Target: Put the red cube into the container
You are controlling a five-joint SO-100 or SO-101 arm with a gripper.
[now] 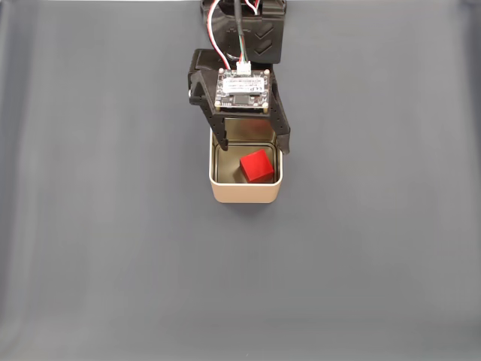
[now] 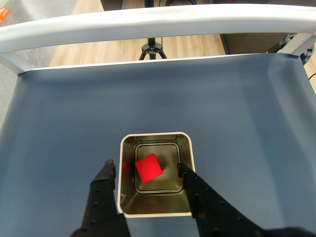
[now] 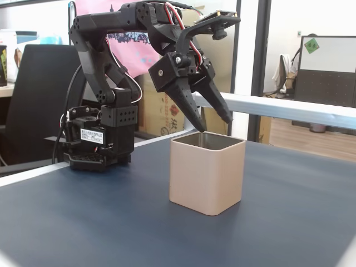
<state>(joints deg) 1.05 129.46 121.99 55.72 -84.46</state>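
The red cube [image 1: 257,165] lies on the shiny bottom of the container [image 1: 246,192], a square cream-gold tin, toward its right side in a fixed view. In the wrist view the cube [image 2: 148,167] sits loose in the tin [image 2: 155,213], touching neither finger. My gripper [image 1: 252,142] hangs open just above the tin's far rim, its black fingertips [image 2: 109,165] spread across the opening. From the side, the gripper [image 3: 212,123] points down at the rim of the tin [image 3: 207,174], which hides the cube.
The tin stands near the middle of a dark blue mat [image 1: 391,248]. A white rail [image 2: 148,22] borders the table's far edge. The arm's base [image 3: 100,139] stands behind the tin.
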